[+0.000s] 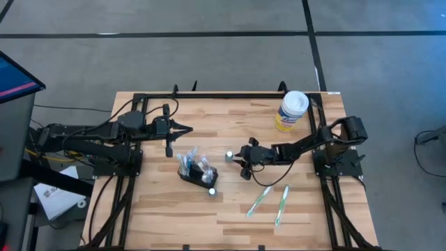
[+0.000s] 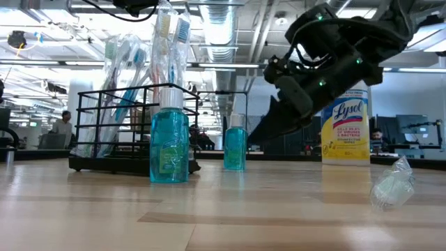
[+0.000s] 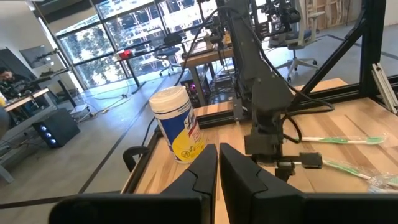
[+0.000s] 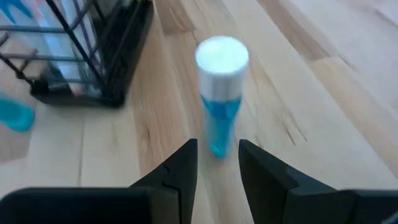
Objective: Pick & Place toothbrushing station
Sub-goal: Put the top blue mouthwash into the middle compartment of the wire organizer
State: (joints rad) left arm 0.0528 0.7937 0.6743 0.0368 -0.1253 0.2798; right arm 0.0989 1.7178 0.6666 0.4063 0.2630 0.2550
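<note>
One black wire toothbrushing station [image 1: 194,173] at centre of the high view, holding several wrapped toothbrushes, exact number unclear. Two small blue bottles: one [image 1: 212,190] just below the station, one [image 1: 228,155] to its right, white-capped. Two green toothbrushes [image 1: 259,201] [image 1: 282,204] lying loose at lower right of centre. One yellow canister [image 1: 291,111] with white lid at upper right. Two arms, two grippers [image 1: 169,128] [image 1: 237,159], one desk [image 1: 230,223].

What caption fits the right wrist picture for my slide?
Open right end effector hovering before a blue bottle beside the black toothbrushing station.
</note>
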